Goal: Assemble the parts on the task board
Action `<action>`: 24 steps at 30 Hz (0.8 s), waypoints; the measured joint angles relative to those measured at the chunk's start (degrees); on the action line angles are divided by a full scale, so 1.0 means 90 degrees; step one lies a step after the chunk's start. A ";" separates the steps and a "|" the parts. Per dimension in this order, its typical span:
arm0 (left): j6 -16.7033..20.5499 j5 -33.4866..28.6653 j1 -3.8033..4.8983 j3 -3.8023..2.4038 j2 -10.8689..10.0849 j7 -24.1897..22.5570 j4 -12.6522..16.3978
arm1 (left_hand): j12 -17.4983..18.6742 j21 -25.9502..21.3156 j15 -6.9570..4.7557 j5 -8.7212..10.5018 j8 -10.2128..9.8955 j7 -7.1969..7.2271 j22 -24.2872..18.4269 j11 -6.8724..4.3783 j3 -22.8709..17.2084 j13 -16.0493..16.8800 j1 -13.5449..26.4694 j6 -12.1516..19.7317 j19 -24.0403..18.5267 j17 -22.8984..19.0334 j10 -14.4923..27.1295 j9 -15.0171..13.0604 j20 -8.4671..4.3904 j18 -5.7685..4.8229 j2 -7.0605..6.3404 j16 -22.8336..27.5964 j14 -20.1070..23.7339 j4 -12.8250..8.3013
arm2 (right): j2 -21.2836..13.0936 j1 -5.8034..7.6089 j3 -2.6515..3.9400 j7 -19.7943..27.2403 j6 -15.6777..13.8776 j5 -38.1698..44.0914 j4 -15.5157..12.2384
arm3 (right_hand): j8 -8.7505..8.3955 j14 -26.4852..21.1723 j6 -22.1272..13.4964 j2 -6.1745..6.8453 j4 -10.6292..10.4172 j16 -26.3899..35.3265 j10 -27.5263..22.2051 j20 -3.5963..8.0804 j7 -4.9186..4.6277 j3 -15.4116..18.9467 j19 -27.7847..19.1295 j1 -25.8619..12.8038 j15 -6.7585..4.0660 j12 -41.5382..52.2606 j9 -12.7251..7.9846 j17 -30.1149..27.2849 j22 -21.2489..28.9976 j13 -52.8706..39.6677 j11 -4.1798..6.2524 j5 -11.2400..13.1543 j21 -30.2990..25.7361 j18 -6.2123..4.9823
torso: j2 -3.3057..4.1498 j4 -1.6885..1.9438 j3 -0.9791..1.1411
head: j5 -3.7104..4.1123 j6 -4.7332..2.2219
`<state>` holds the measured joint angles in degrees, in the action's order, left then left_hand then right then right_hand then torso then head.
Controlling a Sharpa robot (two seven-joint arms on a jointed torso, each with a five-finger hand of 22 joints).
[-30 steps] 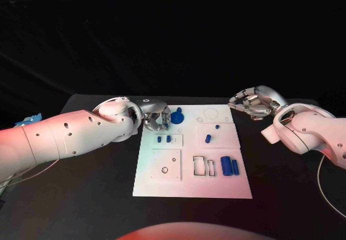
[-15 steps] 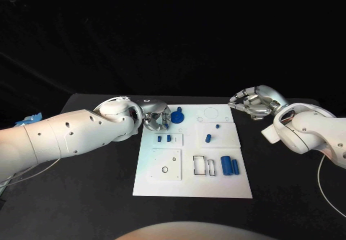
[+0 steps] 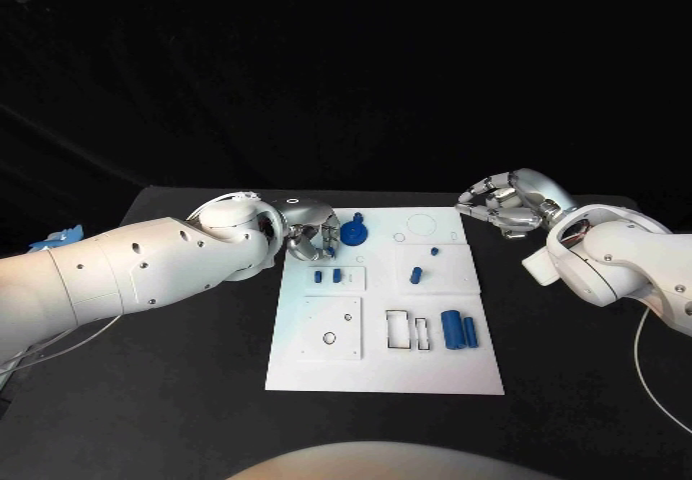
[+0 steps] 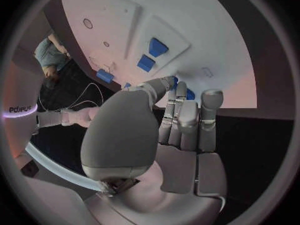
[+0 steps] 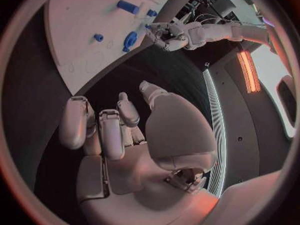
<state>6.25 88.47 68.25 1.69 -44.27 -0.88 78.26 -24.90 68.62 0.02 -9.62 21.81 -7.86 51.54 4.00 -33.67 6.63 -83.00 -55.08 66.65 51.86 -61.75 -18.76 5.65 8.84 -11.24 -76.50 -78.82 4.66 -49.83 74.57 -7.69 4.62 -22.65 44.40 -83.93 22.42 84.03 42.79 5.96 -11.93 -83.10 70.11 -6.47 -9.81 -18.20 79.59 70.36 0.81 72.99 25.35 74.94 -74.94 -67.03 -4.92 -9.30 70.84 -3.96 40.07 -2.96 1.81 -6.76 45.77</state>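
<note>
A dark room surrounds the black desk [image 3: 188, 350]. At its middle lies the white task board [image 3: 433, 375], carrying small blue parts [image 3: 459, 329]. The left robot hand [image 3: 312, 236] pinches a blue round part [image 3: 355, 235] at the board's far left corner. The right robot hand [image 3: 502, 205] hovers clenched, empty, beside the board.

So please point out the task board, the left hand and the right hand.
task board [image 3: 382, 375], head view, bare white near end.
left hand [image 3: 309, 240], head view, middle of the silver hand.
right hand [image 3: 502, 205], head view, middle of the curled fingers.
</note>
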 measured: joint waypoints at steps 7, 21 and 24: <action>-0.0036 0.0002 -0.0004 0.0005 0.0043 0.0001 -0.0036 | 0.0000 0.0000 0.0000 0.0000 -0.0006 0.0000 0.0000 0.0000 0.0000 0.0000 0.0000 0.0000 0.0000 0.0000 0.0000 0.0007 0.0000 0.0000 0.0000 0.0000 0.0000 0.0000 | 0.0005 0.0000 0.0000 0.0004 -0.0002 0.0001 0.0000 | -0.0001 0.0000 0.0000 0.0000 0.0000 0.0000 0.0000 0.0000 0.0000 0.0000 0.0000 0.0000 0.0000 0.0000 0.0000 0.0000 0.0001 0.0000 0.0000 0.0000 0.0000 0.0000 | 0.0002 0.0000 -0.0004 | 0.0005 0.0009; -0.0070 0.0003 -0.0017 -0.0004 0.0064 0.0000 -0.0055 | 0.0000 0.0000 0.0000 0.0000 -0.0024 -0.0017 -0.0033 0.0000 0.0000 0.0009 0.0000 -0.0015 0.0000 -0.0018 0.0000 0.0002 0.0000 0.0000 0.0000 0.0000 0.0000 0.0000 | 0.0006 0.0000 0.0000 0.0009 -0.0005 0.0002 0.0001 | -0.0002 0.0000 0.0000 0.0000 0.0000 0.0000 0.0000 0.0000 0.0000 0.0000 0.0000 0.0000 0.0000 0.0000 0.0000 -0.0001 0.0002 0.0000 0.0000 0.0000 0.0000 0.0000 | 0.0000 0.0003 -0.0004 | 0.0018 0.0039; -0.0113 0.0005 -0.0027 0.0000 0.0068 0.0000 -0.0057 | 0.0000 0.0000 0.0000 0.0001 -0.0024 -0.0018 -0.0042 0.0000 0.0000 0.0008 0.0000 -0.0016 0.0000 -0.0018 0.0000 -0.0009 0.0000 0.0000 0.0000 0.0000 0.0000 0.0000 | 0.0008 0.0000 0.0000 0.0010 -0.0006 0.0002 0.0002 | -0.0002 0.0000 0.0000 0.0000 0.0000 0.0000 0.0000 0.0000 0.0000 0.0000 0.0000 0.0000 0.0000 0.0000 0.0000 -0.0001 0.0002 0.0000 0.0000 0.0000 0.0000 0.0000 | -0.0001 0.0003 -0.0004 | 0.0017 0.0043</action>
<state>5.23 88.52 68.01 1.70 -43.66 -0.87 77.74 -24.90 68.62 0.02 -9.61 21.59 -8.02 51.16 4.01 -33.67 6.70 -83.00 -55.22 66.65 51.70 -61.75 -18.83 5.65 8.84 -11.24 -76.50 -78.82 4.66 -49.76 74.57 -7.69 4.71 -22.70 44.42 -83.91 22.39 84.03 42.79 5.96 -11.93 -83.10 70.11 -6.47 -9.81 -18.20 79.59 70.36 0.81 72.99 25.35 74.93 -74.92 -67.03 -4.92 -9.30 70.84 -3.96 40.07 -2.93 1.78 -6.61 46.16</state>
